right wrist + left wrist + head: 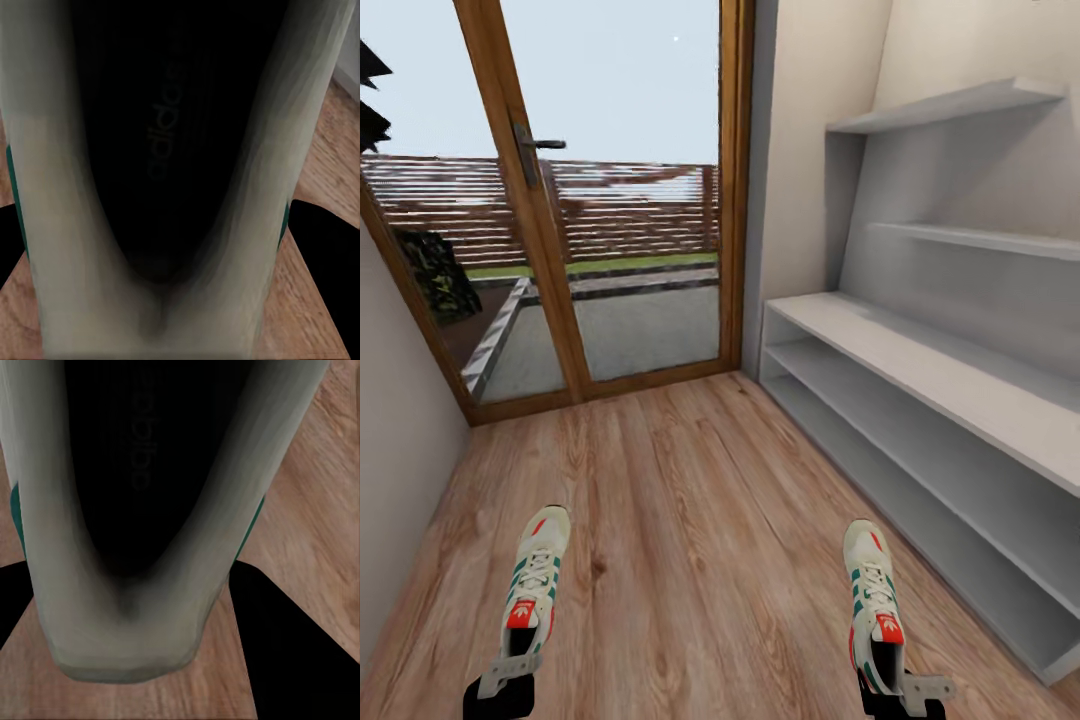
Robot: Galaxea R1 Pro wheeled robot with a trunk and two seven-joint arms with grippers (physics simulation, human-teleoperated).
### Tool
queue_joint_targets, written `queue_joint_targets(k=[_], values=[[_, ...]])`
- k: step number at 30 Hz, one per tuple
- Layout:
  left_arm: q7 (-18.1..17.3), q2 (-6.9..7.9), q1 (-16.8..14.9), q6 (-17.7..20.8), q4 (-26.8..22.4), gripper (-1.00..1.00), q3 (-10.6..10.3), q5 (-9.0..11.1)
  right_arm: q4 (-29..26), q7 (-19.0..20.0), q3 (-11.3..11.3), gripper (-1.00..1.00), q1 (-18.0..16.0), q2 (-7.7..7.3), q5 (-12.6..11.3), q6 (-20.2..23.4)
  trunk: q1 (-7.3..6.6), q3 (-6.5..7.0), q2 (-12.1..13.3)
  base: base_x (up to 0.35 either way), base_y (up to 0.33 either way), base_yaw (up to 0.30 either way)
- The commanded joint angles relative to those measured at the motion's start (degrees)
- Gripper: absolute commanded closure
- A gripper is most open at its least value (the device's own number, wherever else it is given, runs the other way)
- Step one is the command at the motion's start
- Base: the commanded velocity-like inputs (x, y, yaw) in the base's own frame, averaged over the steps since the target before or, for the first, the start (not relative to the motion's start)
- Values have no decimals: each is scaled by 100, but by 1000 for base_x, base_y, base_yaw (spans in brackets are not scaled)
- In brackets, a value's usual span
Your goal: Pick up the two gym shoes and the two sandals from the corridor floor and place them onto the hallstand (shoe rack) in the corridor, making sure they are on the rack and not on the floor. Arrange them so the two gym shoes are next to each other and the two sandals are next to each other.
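Two cream-white gym shoes with green stripes point toward the door. The left gym shoe [535, 580] is gripped at its heel by my left gripper [512, 660]. The right gym shoe [872, 590] is gripped the same way by my right gripper [888, 668]. In the left wrist view the shoe's heel [127, 645] sits between the black fingers [300, 652]. The right wrist view has the other heel [90, 285] between its fingers [326, 247]. The pale grey hallstand [920, 360] runs along the right wall, near the right shoe. The sandals are out of view.
A wood-framed glass door [610, 200] closes the corridor's far end. A plain wall [400, 440] bounds the left side. Wood-plank corridor floor [690, 520] stretches between the two shoes and up to the door.
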Motion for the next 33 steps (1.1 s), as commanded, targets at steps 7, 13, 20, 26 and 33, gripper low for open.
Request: queue_joint_targets(k=[7, 13, 20, 26, 33], values=[[-55, -9, -6, -22, 8, 100, 52, -33, 3, -13, 1, 100, -4, 0, 3, -17, 2, 15, -2, 249, 260, -252], [-55, -5, -6, -29, 10, 100, 52, -33, 3, -13, 1, 100, -4, 0, 1, -17, 2, 33, -2, 194, 150, -252], [-55, -4, -6, -29, 10, 100, 52, -33, 3, -13, 1, 100, -4, 0, 0, -17, 2, 55, -2, 29, 15, -252], [-55, -9, -6, -30, 10, 100, 52, -33, 3, -13, 1, 100, -4, 0, -5, -17, 2, 74, -2, 3, 2, -252], [-56, -3, -6, -31, 10, 100, 52, -33, 3, -13, 1, 100, -4, 0, -6, -17, 2, 97, -2, 0, 0, -252]])
